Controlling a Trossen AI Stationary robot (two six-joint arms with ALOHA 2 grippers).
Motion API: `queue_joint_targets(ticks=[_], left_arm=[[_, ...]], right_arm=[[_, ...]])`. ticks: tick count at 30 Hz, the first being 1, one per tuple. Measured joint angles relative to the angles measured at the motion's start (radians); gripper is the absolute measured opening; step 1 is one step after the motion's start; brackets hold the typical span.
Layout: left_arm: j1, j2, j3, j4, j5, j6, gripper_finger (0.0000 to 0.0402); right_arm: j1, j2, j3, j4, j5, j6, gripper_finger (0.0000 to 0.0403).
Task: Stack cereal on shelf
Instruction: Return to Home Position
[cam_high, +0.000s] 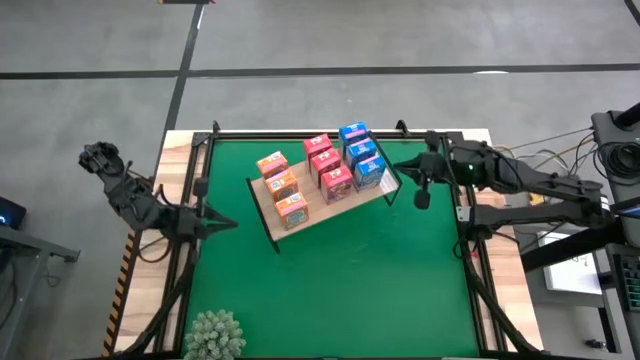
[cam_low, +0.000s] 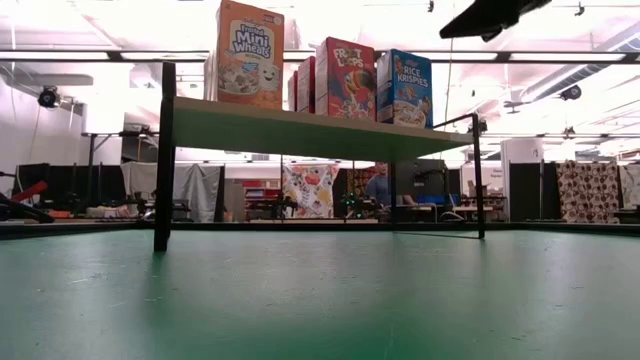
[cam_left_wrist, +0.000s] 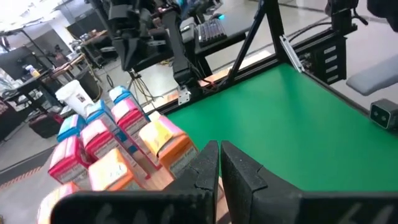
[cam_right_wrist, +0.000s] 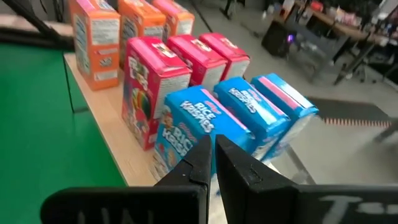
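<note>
The shelf, a light-wood board on thin dark legs, stands on the green mat at the table's far middle. Nine cereal boxes stand upright on it in three rows: orange, pink-red and blue. They also show in the low view and both wrist views. My right gripper is shut and empty, raised just right of the blue boxes; the low view shows it apart from them. My left gripper is shut and empty at the mat's left edge.
A fuzzy green plant stands at the table's near left corner. Dark frame rails run along the table's sides. The mat in front of the shelf is bare. A person sits in the room far behind the table.
</note>
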Motion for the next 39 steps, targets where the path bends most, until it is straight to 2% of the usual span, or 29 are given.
queue_joint_targets(ticks=[9,21,30,39], left_arm=[[0.000,-0.174,-0.159,0.085,0.001,-0.024,0.0000],[0.000,-0.425,-0.331,0.149,0.002,-0.027,0.0000],[0.000,-0.563,-0.373,0.203,0.001,-0.013,0.0000],[0.000,-0.595,-0.395,0.223,0.001,-0.013,0.0000]], right_arm=[[0.025,-0.098,-0.215,0.211,-0.007,0.034,0.0012],[0.025,-0.184,-0.450,0.490,-0.106,0.039,0.0012],[0.025,-0.242,-0.584,0.652,-0.170,0.033,0.0012],[0.025,-0.352,-0.671,0.706,-0.209,0.024,0.0012]])
